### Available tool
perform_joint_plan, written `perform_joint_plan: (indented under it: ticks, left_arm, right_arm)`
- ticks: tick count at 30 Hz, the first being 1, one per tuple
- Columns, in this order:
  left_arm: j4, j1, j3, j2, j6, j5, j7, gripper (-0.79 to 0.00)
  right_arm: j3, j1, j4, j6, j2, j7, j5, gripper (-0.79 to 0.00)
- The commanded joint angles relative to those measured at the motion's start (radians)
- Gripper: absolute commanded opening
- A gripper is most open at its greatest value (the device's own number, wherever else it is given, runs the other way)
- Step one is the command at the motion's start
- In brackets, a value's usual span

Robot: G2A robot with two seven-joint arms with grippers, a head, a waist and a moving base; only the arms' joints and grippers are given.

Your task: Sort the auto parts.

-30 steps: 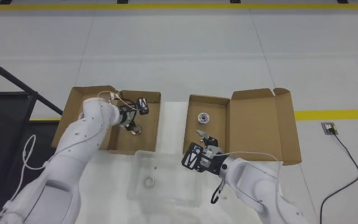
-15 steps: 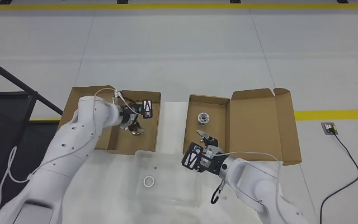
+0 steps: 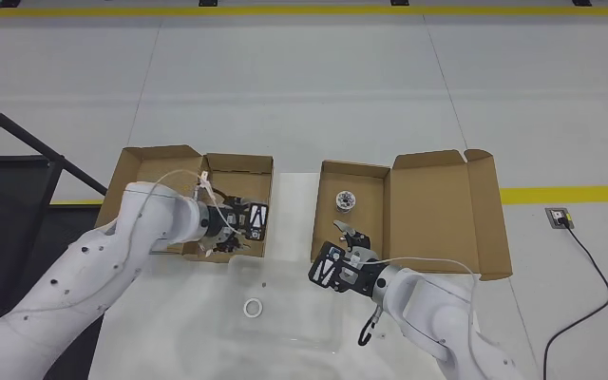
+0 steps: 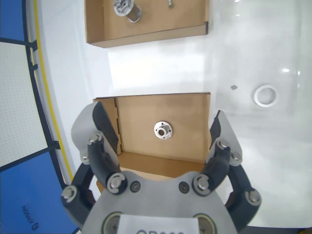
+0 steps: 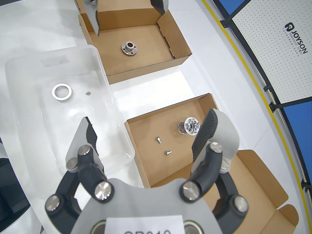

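i count 2 cardboard boxes, 1 clear bin and 5 metal parts, plus 1 dark speck.

the left box [image 3: 237, 180] [image 4: 136, 113] [image 5: 146, 37] holds 1 flanged hub [image 4: 162, 130] [image 5: 128, 47], standing on its flange near the middle of the floor. the right box [image 3: 353, 176] [image 4: 156, 20] [image 5: 151, 166] holds 3 pieces: 1 ribbed spool [image 3: 345, 199] [image 4: 126, 7] [image 5: 189, 126] standing on its end and 2 small bolts [image 4: 170, 2] [image 5: 159, 139], near each other and apart from the spool. the bin [image 3: 294, 323] [image 4: 256, 37] [image 5: 36, 122] sits in front of both boxes and holds 1 white ring [image 3: 253, 309] [image 4: 265, 96] [image 5: 62, 92], lying flat, with the speck [image 4: 234, 87] [image 5: 88, 93] just beside it.

my left pincer [image 3: 249, 220] [image 4: 158, 113] [image 5: 129, 20] hangs over the left box above the hub, spread wide and gripping nothing. my right pincer [image 3: 347, 237] [image 5: 148, 118] hovers over the near edge of the right box, next to the bin, also spread wide with nothing in it.

compared with 1 second ago, my left arm has swung from the far side of the left box toward its near side by the bin, so in the top view the pincer now covers the hub that showed there before. my right arm has stayed where it was. the ring, the spool and both boxes have not shifted.
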Motion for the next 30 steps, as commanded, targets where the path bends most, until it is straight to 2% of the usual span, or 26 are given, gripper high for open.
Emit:
perform_joint_plan:
  ticks: [1,11,16,19,21,23,30]
  left_arm:
    - [-0.008,-0.004,0.015,0.006,0.000,-0.013,-0.007,0.000]
    - [-0.015,0.006,0.016,0.007,0.004,-0.019,0.002,0.000]
    - [-0.181,0.077,0.010,0.034,0.000,0.038,0.058,0.000]
    - [-0.249,0.061,0.053,0.066,0.000,0.080,0.112,0.000]
    - [-0.266,0.031,0.096,0.093,0.000,0.122,0.165,0.000]
    - [-0.308,0.006,0.178,0.115,0.000,0.196,0.184,0.000]
    - [-0.288,-0.144,0.431,0.129,0.000,0.229,0.234,0.000]
  right_arm:
    - [0.000,0.000,0.000,0.000,0.000,0.000,0.000,0.000]
    - [0.000,0.000,0.000,0.000,0.000,0.000,0.000,0.000]
    - [0.000,0.000,0.000,0.000,0.000,0.000,0.000,0.000]
    - [0.000,0.000,0.000,0.000,0.000,0.000,0.000,0.000]
    - [0.000,0.000,0.000,0.000,0.000,0.000,0.000,0.000]
    - [0.000,0.000,0.000,0.000,0.000,0.000,0.000,0.000]
    - [0.000,0.000,0.000,0.000,0.000,0.000,0.000,0.000]
